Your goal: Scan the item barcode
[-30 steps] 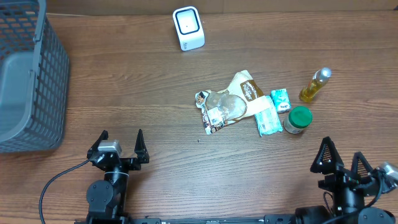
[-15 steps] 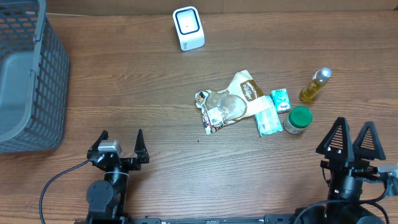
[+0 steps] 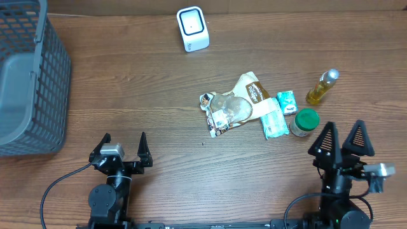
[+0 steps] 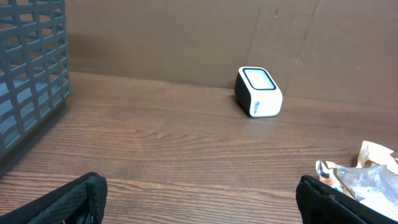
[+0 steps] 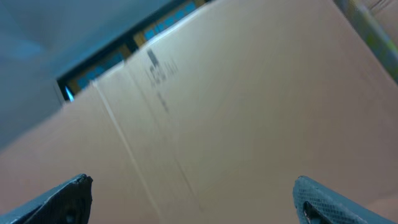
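One white barcode scanner [image 3: 193,28] stands at the far edge of the table [image 3: 127,70]. Mid-table, well apart from it, lie one snack bag [image 3: 224,112], two teal packets [image 3: 273,121], one green-lidded jar [image 3: 305,122] and one yellow bottle [image 3: 322,86]. One grey basket [image 3: 32,83] sits far left. The left gripper [image 3: 124,137] and right gripper [image 3: 344,124] both have their fingers spread wide and hold nothing. The right gripper has swung in beside the jar since a second ago, while the left has not moved.

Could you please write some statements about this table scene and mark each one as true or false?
1. The white scanner stands at the far side of the table, apart from the items. True.
2. The left end effector holds the snack bag. False: it is open and empty, far from the bag.
3. The jar has a green lid. True.
4. The yellow bottle is inside the grey basket. False: it is on the table, near the jar.
5. The right end effector is open. True.
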### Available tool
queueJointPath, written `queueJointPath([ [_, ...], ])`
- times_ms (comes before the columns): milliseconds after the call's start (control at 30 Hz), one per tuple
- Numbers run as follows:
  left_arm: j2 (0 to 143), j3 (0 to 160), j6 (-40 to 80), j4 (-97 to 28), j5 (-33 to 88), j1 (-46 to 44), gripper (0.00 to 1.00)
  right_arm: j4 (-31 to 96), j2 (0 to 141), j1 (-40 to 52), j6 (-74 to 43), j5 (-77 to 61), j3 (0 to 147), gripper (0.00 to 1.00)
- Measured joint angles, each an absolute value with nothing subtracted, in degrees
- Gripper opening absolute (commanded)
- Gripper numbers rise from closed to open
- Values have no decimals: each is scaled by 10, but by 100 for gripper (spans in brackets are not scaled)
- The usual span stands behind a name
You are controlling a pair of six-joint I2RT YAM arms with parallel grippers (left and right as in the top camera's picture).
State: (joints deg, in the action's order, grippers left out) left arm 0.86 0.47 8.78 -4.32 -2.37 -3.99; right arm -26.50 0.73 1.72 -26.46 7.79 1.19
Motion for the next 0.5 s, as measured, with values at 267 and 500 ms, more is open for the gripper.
queueJointPath([
  [267, 9, 5, 88, -43, -24, -40, 100, -234, 7, 1, -146, 28, 10, 100],
  [500, 9, 5, 88, -43, -24, -40, 99, -63, 6, 0, -95, 15, 10, 100],
])
